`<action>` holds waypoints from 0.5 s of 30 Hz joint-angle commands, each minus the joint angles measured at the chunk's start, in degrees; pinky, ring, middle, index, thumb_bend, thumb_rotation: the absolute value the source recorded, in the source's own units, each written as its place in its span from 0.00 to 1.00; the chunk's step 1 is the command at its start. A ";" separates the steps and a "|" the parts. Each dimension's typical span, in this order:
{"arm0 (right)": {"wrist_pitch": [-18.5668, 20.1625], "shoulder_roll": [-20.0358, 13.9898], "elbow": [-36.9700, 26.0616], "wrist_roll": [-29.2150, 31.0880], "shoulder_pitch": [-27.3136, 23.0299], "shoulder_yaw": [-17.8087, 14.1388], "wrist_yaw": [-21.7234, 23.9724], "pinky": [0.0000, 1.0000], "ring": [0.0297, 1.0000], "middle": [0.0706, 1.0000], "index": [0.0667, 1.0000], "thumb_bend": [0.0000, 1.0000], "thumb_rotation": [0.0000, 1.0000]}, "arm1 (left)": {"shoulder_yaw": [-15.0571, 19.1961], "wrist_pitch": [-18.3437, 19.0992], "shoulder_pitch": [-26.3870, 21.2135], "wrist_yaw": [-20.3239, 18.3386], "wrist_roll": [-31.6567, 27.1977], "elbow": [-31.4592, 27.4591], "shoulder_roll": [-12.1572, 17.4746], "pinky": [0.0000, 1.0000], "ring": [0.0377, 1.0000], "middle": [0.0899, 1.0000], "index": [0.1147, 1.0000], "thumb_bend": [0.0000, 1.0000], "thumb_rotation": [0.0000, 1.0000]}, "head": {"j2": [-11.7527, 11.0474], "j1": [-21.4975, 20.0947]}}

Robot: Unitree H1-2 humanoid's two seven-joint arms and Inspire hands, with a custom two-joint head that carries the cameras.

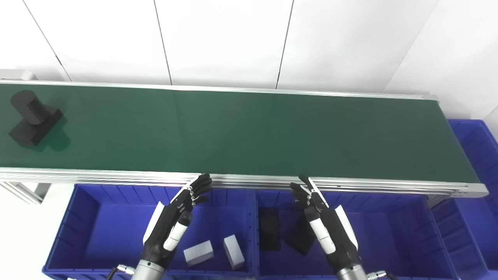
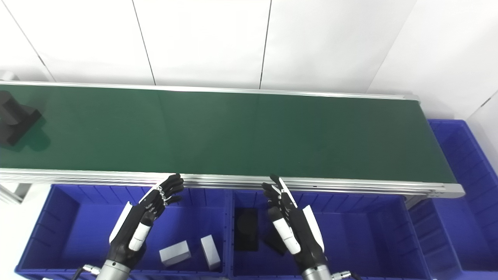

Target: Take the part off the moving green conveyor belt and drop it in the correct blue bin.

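Lying far left of left hand [image 1: 173, 217]: part [image 1: 33, 118].

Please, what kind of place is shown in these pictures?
Probably a sorting station in a lab or workshop test cell. A long green conveyor belt carries a black T-shaped part, and blue plastic bins below it hold grey blocks and black parts separately.

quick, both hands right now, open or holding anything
Left hand: open, holding nothing, poised over the left blue bin.
Right hand: open, holding nothing, poised over the middle blue bin.
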 commanded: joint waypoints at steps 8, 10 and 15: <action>-0.91 0.39 -1.30 0.29 -0.36 -0.15 0.12 0.85 0.87 0.88 0.97 0.62 1.00 | 0.00 -1.23 -0.52 -0.08 0.37 -0.97 0.62 0.82 0.86 0.87 0.86 0.75 0.94 | -0.17 0.11; -0.95 0.36 -1.27 0.30 -0.38 -0.13 0.15 0.85 0.87 0.88 0.97 0.62 1.00 | 0.00 -1.17 -0.57 0.01 0.65 -0.97 0.67 0.82 0.86 0.87 0.86 0.76 0.94 | -0.19 0.09; -1.21 0.33 -0.95 0.27 -0.51 -0.12 0.15 0.85 0.88 0.88 0.97 0.62 1.00 | -0.02 -1.18 -0.60 -0.01 0.44 -0.97 0.68 0.82 0.87 0.88 0.86 0.74 0.93 | -0.18 0.09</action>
